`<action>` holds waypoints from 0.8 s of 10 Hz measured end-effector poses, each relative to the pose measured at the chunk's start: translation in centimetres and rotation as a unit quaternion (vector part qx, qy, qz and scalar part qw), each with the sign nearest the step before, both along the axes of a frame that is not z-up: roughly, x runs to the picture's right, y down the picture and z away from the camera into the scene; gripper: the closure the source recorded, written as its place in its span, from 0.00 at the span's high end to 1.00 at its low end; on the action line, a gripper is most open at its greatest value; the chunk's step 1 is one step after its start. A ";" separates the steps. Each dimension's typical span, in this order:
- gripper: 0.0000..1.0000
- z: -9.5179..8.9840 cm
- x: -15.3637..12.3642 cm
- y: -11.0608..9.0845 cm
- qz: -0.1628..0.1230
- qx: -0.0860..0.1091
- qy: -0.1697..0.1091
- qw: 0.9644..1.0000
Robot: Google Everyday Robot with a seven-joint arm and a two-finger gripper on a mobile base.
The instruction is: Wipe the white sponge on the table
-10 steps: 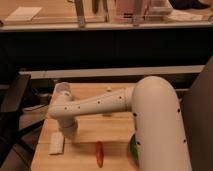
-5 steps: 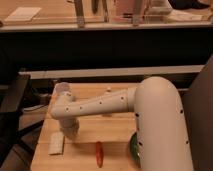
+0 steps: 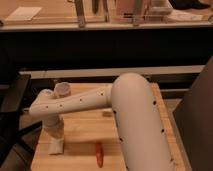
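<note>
The white sponge (image 3: 56,146) lies flat near the front left corner of the light wooden table (image 3: 82,131). My gripper (image 3: 55,136) points straight down right over the sponge, and its lower end meets the sponge's top. The white arm (image 3: 85,102) reaches in from the right across the table. It hides part of the tabletop on the right.
A round white cup (image 3: 63,89) stands at the back left of the table, just behind the arm's wrist. A small red object (image 3: 99,153) lies near the front edge, to the right of the sponge. A dark chair (image 3: 12,100) stands to the left of the table.
The wrist and gripper have moved slightly to the left onto the sponge. The sponge, cup and red object have stayed about where they were.
</note>
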State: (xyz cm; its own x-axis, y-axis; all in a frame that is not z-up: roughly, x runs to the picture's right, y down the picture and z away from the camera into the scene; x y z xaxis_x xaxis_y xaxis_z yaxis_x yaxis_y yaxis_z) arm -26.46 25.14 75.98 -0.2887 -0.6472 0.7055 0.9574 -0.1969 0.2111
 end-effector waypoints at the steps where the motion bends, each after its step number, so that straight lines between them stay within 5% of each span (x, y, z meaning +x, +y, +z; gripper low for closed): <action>1: 0.79 0.0 -0.6 0.1 -0.013 -0.001 -0.002 1.000; 4: 0.80 0.2 -0.7 0.5 -0.036 0.003 0.022 0.999; 8: 0.80 0.0 1.1 0.5 -0.023 0.012 0.059 0.998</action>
State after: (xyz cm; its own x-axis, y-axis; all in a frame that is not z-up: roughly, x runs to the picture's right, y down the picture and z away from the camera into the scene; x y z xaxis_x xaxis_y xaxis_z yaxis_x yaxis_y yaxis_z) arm -25.33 25.64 75.96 -0.2339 -0.6528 0.7205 0.9652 -0.2452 0.0912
